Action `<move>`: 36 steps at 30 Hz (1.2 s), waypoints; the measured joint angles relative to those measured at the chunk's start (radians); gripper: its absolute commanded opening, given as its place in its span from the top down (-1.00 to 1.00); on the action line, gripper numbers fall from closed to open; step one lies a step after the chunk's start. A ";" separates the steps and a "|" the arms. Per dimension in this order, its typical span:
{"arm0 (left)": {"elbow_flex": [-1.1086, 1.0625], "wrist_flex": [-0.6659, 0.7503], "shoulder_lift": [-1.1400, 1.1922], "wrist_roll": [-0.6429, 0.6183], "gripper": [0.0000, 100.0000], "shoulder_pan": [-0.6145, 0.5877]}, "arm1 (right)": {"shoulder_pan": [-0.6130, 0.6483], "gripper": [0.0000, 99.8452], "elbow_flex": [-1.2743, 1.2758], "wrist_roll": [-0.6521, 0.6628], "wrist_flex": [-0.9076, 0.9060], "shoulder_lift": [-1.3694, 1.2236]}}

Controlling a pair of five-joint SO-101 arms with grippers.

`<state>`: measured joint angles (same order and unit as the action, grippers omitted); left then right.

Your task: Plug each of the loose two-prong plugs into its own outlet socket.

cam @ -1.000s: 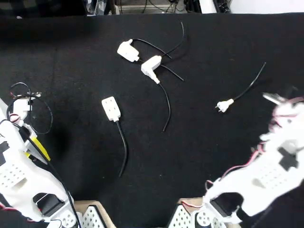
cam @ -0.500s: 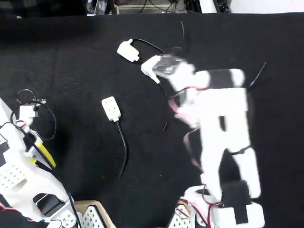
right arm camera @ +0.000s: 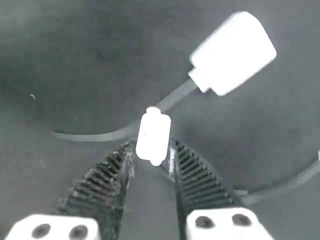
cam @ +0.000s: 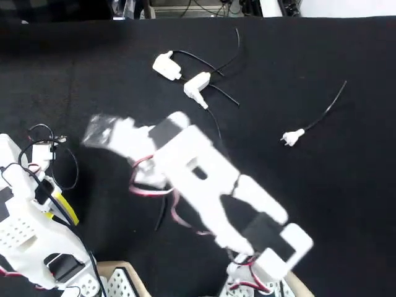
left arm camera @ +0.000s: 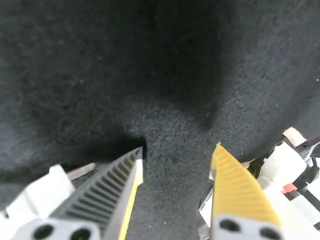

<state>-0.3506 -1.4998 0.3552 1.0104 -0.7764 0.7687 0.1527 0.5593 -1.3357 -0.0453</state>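
In the high view two white plugs [cam: 167,65] [cam: 198,86] lie at the back with black cords. A small white plug [cam: 292,137] lies at the right. My right arm stretches leftward across the table, covering the spot where the white outlet lay; its gripper [cam: 99,131] is a blur. In the right wrist view my right gripper [right arm camera: 152,147] stands narrowly open around a small white plug body [right arm camera: 153,135], with a white block [right arm camera: 232,52] beyond. I cannot tell if they touch. My left gripper [left arm camera: 175,150] is open over bare cloth.
Black cloth [cam: 322,204] covers the whole table. My left arm [cam: 25,216] stands at the near left corner with looped wires [cam: 46,145] beside it. Black cords [cam: 213,65] cross near the back plugs. Loose cords [right arm camera: 90,135] also run under the right gripper.
My right arm has swung fast from the near right, over the back plugs, to the left side of the table. The plugs on the table have kept their places. The left arm has shifted slightly.
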 measured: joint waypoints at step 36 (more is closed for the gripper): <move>-0.080 -0.009 -0.130 -0.009 0.55 0.097 | -0.434 0.14 -0.213 -0.052 -0.404 0.293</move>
<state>-0.4304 -1.5090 0.2248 1.0012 -0.6797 0.3345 -0.0606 0.5071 -1.7392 0.2478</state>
